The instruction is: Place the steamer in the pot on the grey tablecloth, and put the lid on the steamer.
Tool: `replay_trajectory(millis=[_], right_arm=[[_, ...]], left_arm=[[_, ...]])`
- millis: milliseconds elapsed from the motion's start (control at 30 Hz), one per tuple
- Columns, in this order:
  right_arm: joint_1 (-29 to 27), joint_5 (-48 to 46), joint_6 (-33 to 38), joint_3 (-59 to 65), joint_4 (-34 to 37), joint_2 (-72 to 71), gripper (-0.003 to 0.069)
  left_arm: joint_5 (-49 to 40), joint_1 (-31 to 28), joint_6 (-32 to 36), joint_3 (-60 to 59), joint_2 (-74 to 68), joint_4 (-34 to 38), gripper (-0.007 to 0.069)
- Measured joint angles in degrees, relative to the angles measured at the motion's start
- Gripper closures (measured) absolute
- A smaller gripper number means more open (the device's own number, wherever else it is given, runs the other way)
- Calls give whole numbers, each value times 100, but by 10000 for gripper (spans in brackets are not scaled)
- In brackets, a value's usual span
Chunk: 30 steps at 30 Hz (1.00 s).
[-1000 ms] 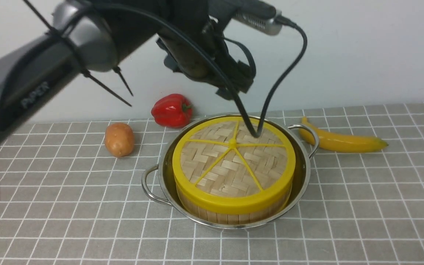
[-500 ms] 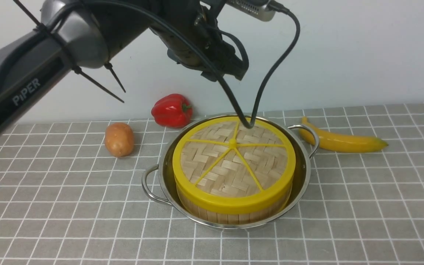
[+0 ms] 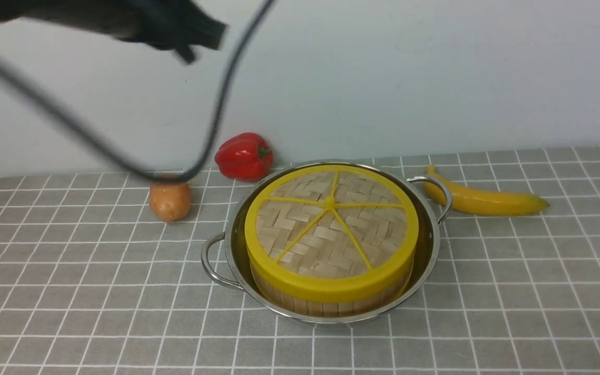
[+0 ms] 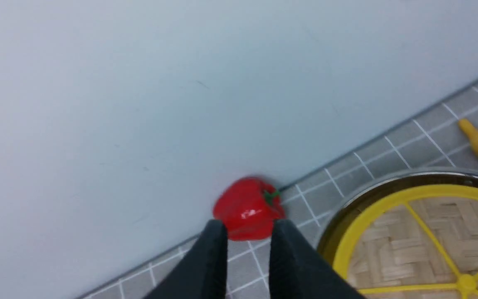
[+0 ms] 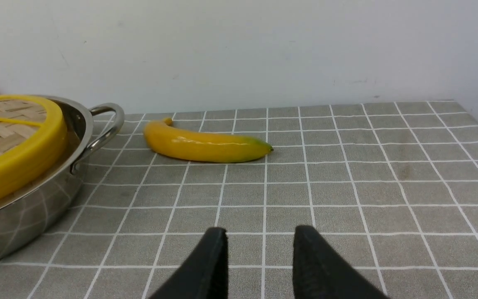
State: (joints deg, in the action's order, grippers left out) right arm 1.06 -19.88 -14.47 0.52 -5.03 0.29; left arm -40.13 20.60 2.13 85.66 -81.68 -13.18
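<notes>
Left arm (image 3: 123,21) has swung away from the lid (image 3: 331,224)

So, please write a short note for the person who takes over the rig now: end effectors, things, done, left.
Left end effector: empty, fingers slightly apart, raised near the pepper.
Right end effector: open, empty, low over the cloth.
Steamer sits in the pot on the cloth; lid lies on the steamer.
Done: both steps.
Left: nothing visible.
</notes>
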Motion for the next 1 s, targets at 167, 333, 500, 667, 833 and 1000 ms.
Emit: replay_trajectory(millis=[167, 333, 500, 667, 833, 1000], right_arm=[[0, 0, 0, 0, 0, 0, 416], [0, 0, 0, 0, 0, 0, 416], [0, 0, 0, 0, 0, 0, 416], [0, 0, 0, 0, 0, 0, 416], [0, 0, 0, 0, 0, 0, 416], [0, 0, 0, 0, 0, 0, 416]], left_arm=[[1242, -838, 0, -2392, 1818, 385, 477], [1974, -1468, -30, -4616, 3608, 481, 476], [2400, -1950, -156, -6462, 5380, 494, 475], [2419, -2268, -520, -7537, 6736, 506, 465], [2365, -2310, -600, -8137, 7557, 499, 455], [2103, -2310, -502, -8553, 7719, 397, 444]])
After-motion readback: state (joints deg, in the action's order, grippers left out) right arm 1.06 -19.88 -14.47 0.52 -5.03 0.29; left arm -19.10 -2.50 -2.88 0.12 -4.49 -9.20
